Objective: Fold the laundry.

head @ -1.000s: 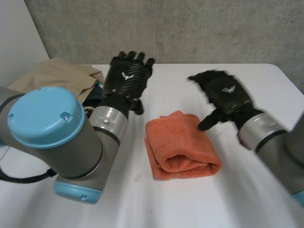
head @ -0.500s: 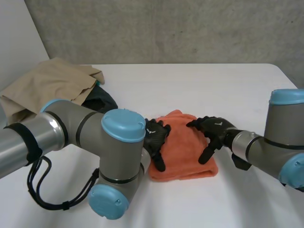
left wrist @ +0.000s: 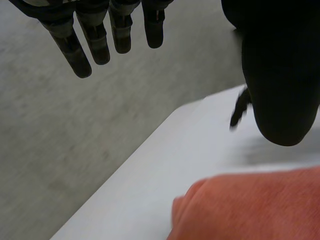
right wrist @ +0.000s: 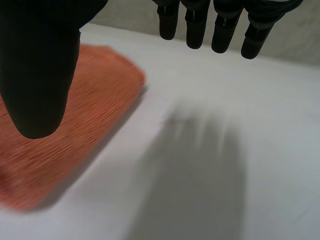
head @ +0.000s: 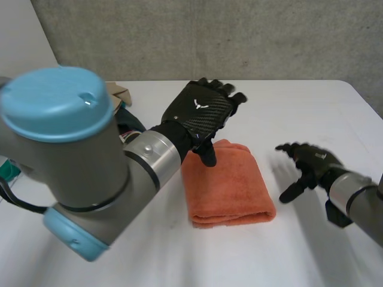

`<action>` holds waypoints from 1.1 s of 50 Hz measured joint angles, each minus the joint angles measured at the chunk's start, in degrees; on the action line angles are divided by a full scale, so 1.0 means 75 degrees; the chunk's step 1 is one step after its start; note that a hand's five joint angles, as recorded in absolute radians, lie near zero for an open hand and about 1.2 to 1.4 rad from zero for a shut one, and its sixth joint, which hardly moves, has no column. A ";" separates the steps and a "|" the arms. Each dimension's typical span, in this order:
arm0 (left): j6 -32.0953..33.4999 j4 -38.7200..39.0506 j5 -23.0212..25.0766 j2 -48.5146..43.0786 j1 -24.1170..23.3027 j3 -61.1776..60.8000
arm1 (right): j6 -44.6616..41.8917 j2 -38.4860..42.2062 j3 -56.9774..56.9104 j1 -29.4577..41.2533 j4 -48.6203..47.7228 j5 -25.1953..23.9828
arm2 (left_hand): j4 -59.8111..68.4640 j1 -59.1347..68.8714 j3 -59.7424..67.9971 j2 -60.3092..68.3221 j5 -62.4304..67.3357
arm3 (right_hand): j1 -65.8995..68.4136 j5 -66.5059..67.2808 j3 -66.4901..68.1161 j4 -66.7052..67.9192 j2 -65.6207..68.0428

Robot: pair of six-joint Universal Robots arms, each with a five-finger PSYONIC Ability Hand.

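Towel (head: 227, 182), orange and folded, lies on the white table (head: 299, 101). Left hand (head: 200, 113) hovers over its far left corner, fingers straight, holding nothing. Right hand (head: 308, 161) hangs beside its right edge, fingers spread, empty.

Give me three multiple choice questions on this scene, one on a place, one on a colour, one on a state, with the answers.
1. Where is the towel? A lying on the white table; B in a basket; C on the floor.
2. What colour is the towel? A blue; B orange; C grey.
3. How is the right hand? A shut on the towel; B curled in a fist; C open, beside the towel.
Answers: 1 A, it lies folded on the table; 2 B, orange in every view; 3 C, its fingers are straight and hold nothing.
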 measured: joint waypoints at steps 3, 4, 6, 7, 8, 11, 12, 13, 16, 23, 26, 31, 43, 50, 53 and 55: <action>-0.0176 -0.0006 0.0697 0.0138 0.0158 -0.0112 | 0.0233 0.0146 0.0259 -0.0014 -0.0064 -0.0394 | 0.0000 0.0000 0.0001 0.0000 0.0000 | 0.0000 0.0000 0.0000 0.0000 0.0000; -0.0284 -0.0011 0.0952 0.0179 0.0214 -0.0152 | 0.0302 0.0225 0.0330 -0.0004 -0.0116 -0.0538 | -0.0001 0.0000 0.0001 0.0000 0.0000 | 0.0000 0.0000 0.0000 0.0000 -0.0001; -0.0483 -0.0020 0.1274 0.0219 0.0280 -0.0201 | 0.0410 0.0409 0.0421 0.0041 -0.0257 -0.0781 | 0.0000 0.0000 0.0001 0.0001 0.0000 | 0.0000 0.0000 0.0000 0.0000 0.0000; -0.0603 -0.0025 0.1404 0.0229 0.0304 -0.0222 | 0.0445 0.0479 0.0437 0.0069 -0.0320 -0.0849 | 0.0000 0.0000 0.0001 0.0001 0.0000 | 0.0000 0.0000 0.0000 0.0000 0.0000; -0.0705 -0.0028 0.1490 0.0233 0.0321 -0.0236 | 0.0503 0.0601 0.0449 0.0129 -0.0440 -0.0935 | 0.0000 0.0000 0.0001 0.0000 0.0000 | 0.0000 0.0000 0.0000 0.0000 0.0000; -0.0917 -0.0030 0.1603 0.0229 0.0339 -0.0278 | 0.0599 0.0851 0.0398 0.0303 -0.0687 -0.1028 | -0.0001 0.0000 0.0001 0.0000 0.0000 | 0.0000 0.0000 0.0001 0.0001 0.0000; -0.0959 -0.0029 0.1610 0.0227 0.0338 -0.0291 | 0.0620 0.0923 0.0363 0.0362 -0.0752 -0.1037 | 0.0000 0.0000 0.0001 0.0001 0.0000 | 0.0001 0.0001 0.0001 0.0000 0.0000; -0.0976 -0.0028 0.1611 0.0226 0.0337 -0.0297 | 0.0630 0.0959 0.0341 0.0391 -0.0781 -0.1039 | 0.0000 0.0000 0.0001 0.0001 0.0000 | 0.0001 0.0007 0.0007 0.0009 0.0004; -0.1038 -0.0020 0.1586 0.0220 0.0327 -0.0345 | 0.0663 0.1201 0.0160 0.0594 -0.0935 -0.1025 | 0.0000 0.0000 0.0001 0.0001 0.0000 | 0.0030 0.0120 0.0101 0.0100 0.0026; -0.1023 -0.0012 0.1539 0.0213 0.0315 -0.0398 | 0.0655 0.1649 -0.0275 0.0920 -0.1015 -0.0946 | 0.0000 0.0000 0.0001 0.0001 0.0000 | 0.1837 0.2429 0.2418 0.2456 0.2454; -0.1014 -0.0011 0.1539 0.0211 0.0317 -0.0399 | 0.0651 0.1832 -0.0457 0.0973 -0.1067 -0.0871 | 0.0000 0.0000 0.0001 0.0001 0.0000 | 0.3034 0.4484 0.3853 0.4635 0.4068; -0.1011 -0.0006 0.1543 0.0210 0.0322 -0.0398 | 0.0666 0.1953 -0.0605 0.0975 -0.1287 -0.0751 | 0.0000 0.0000 0.0001 0.0001 0.0000 | 0.3102 0.6808 0.4283 0.5891 0.4763; -0.1032 0.0040 0.1555 0.0222 0.0333 -0.0170 | 0.1481 0.2604 -0.2853 0.0677 -0.2240 0.0222 | 0.0000 0.0000 0.0001 0.0000 0.0000 | 0.3102 0.7285 0.4283 0.7506 0.4763; -0.1037 0.0046 0.1546 0.0228 0.0311 0.0048 | 0.1930 0.4258 -0.5652 -0.0265 -0.1803 0.0939 | 0.0000 0.0000 0.0001 0.0001 0.0000 | 0.3102 0.7474 0.4283 0.7529 0.4763; -0.1037 0.0046 0.1538 0.0224 0.0298 0.0106 | 0.1953 0.4909 -0.6753 -0.0655 -0.1514 0.1236 | 0.0000 0.0000 0.0001 0.0001 0.0000 | 0.3102 0.7478 0.4282 0.7532 0.4763; -0.1037 0.0046 0.1532 0.0217 0.0290 0.0133 | 0.1952 0.5284 -0.7405 -0.0891 -0.1331 0.1409 | 0.0000 0.0000 0.0001 0.0000 0.0000 | 0.3102 0.7477 0.4283 0.7533 0.4763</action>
